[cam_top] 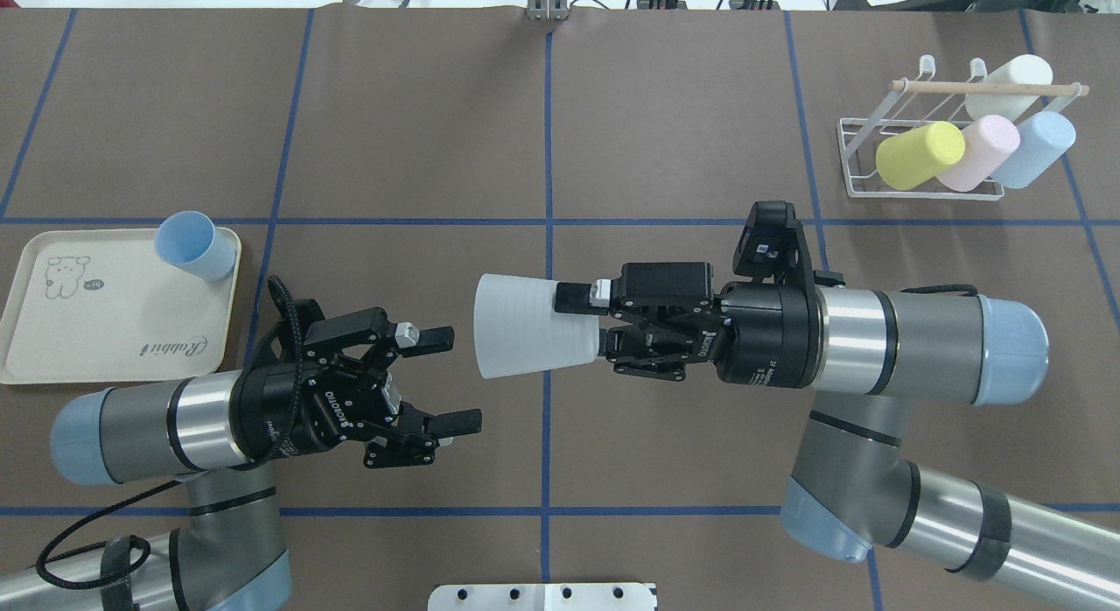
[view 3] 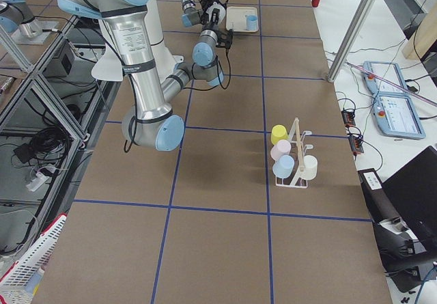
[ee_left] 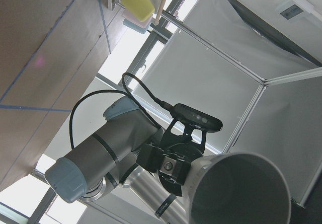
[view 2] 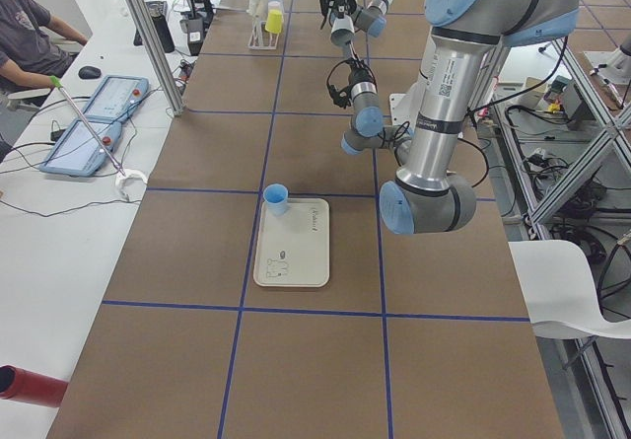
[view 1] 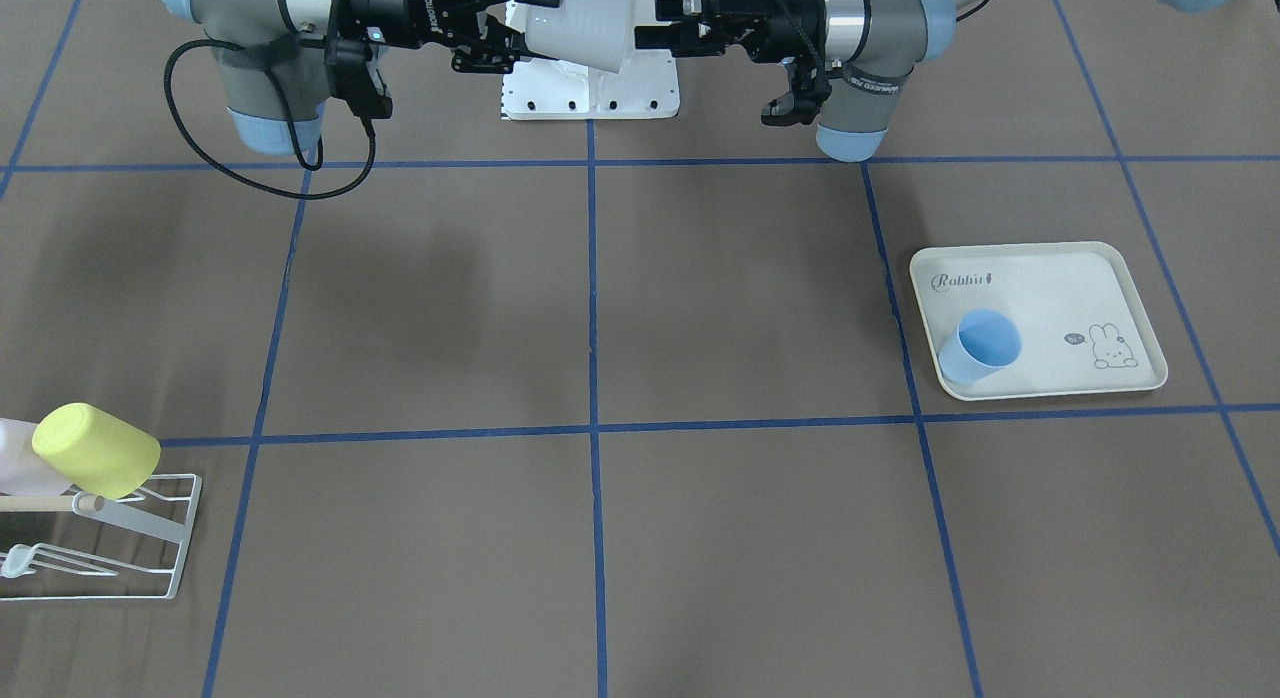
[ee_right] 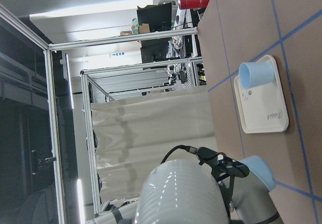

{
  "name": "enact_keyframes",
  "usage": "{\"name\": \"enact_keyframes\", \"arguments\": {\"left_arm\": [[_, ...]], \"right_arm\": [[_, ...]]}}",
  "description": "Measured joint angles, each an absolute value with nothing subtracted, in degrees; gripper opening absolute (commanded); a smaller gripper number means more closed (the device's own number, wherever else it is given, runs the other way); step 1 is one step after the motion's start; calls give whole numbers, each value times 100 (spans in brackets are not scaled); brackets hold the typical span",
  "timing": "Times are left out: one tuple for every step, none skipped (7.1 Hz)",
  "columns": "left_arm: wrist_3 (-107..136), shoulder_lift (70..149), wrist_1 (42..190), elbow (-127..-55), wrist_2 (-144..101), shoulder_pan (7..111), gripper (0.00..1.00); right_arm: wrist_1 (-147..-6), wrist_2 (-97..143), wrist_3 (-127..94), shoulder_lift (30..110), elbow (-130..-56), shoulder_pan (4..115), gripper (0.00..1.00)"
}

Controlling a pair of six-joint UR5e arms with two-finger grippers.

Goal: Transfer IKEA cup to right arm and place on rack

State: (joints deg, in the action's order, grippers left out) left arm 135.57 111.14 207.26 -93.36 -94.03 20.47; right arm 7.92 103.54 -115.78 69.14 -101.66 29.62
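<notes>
Ok so the white IKEA cup is up in the air over the middle of the desk, w/ the right gripper clamped on its narrow base end. The left gripper is spread wide, holding nothing, just beside the cup's mouth but not touching it. So imo the handoff part looks done and it's the right arm's job from here.

Key thing for the next move: the rack sits toward the far right corner of the desk, i.e. back past the right gripper's wrist side and further out from the robot, well apart. The cup's long axis is roughly level, running left-right across the desk, mouth pointing at the left arm, so away from the rack. Prob needs a swing round + re-tilt to get the mouth over a peg.

Rack's front row has a yellow cup, pink cup and light blue cup, plus a cream cup at the back by the dowel. Two back pegs look free afaict.
</notes>
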Motion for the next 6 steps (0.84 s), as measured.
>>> {"name": "enact_keyframes", "arguments": {"left_arm": [[13546, 11116, 20608, -9341, -9411, 2165, 100], [13354, 11130, 20394, -9351, -9418, 2267, 100], [12816, 11152, 20143, -9371, -9421, 2321, 100], [12190, 11161, 19854, -9411, -9421, 2375, 100], [11634, 11165, 19402, -9516, -9428, 2540, 100], [11192, 11161, 18604, -9752, -9475, 2857, 100]], "right_arm": [[743, 10362, -11512, 6989, -10143, 3194, 24], [616, 10389, -11424, 7060, -10122, 3438, 24], [354, 10451, -11221, 7106, -10113, 3663, 24], [14, 10548, -10955, 7147, -10110, 3852, 24], [-426, 10659, -10667, 7176, -10109, 4037, 24], [-929, 10740, -10380, 7191, -10116, 4270, 24]]}}
